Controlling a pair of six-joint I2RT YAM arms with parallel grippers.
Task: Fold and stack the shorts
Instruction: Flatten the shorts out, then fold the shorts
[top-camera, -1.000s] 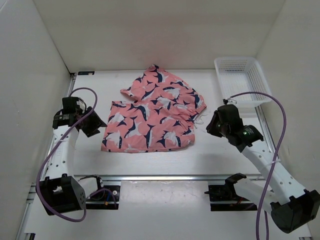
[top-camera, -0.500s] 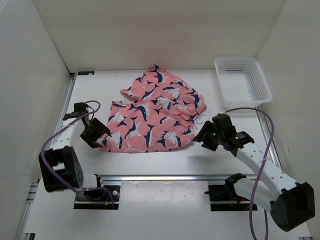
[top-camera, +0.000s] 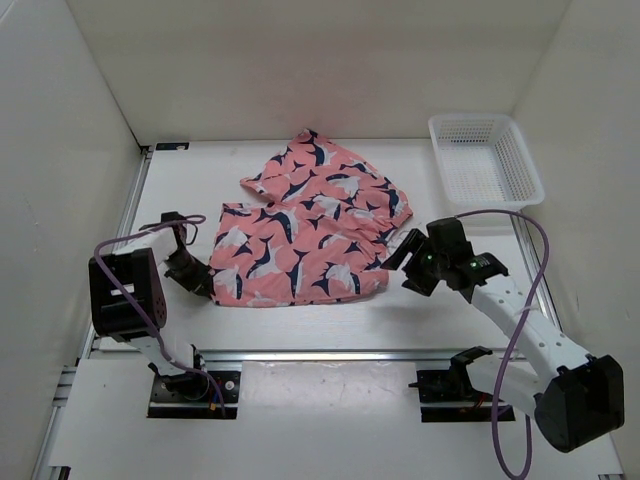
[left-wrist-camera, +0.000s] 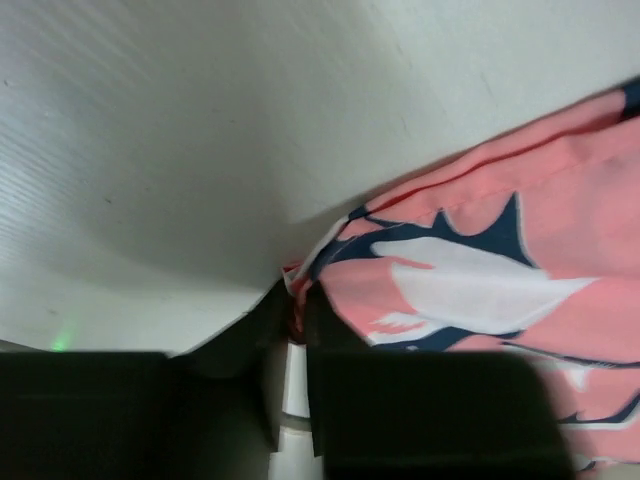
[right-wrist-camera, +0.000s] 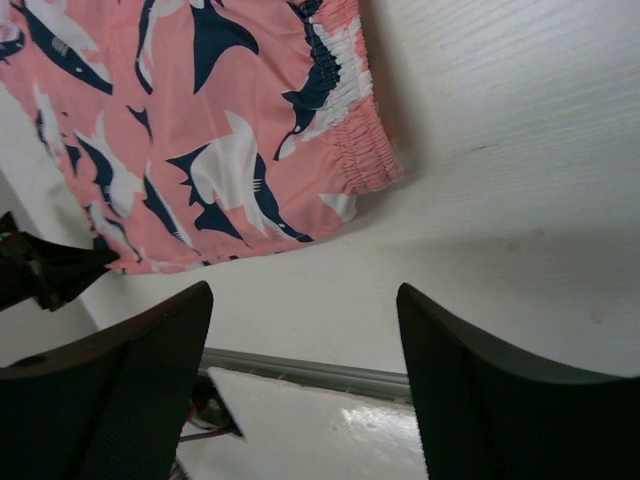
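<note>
Item: shorts (top-camera: 310, 235), coral-pink cloth, navy-and-white shark-like print all over.
Lay: spread on table (top-camera: 330, 320). Near part is flat and approx. rectangular. Far part is skewed and overlaps it, with creases.
Edge detail: gathered elastic band (right-wrist-camera: 352, 150) on the side toward the R fingers.
L gripper (top-camera: 197, 277): low at the near-L corner of the shorts.
L fingers (left-wrist-camera: 400, 410): narrow, only a thin slit between them. The corner hem (left-wrist-camera: 298, 285) runs into that slit at the tips and looks nipped. The rest of the cloth fans out ahead and to one side of the tips.
R gripper (top-camera: 400, 252): just beside the band edge, not touching.
R fingers (right-wrist-camera: 480, 400): spread wide, nothing held. Bare table lies between them. The band corner lies ahead of the tips, apart.
Top view only: full outline of the shorts, both arms at opposite ends, and white mesh basket (top-camera: 484, 160) well beyond the R fingers.
L wrist only: hem inside the finger slit. Top view hides this under the gripper body.
R wrist only: band gathers and the clear gap from cloth to fingertips.
</note>
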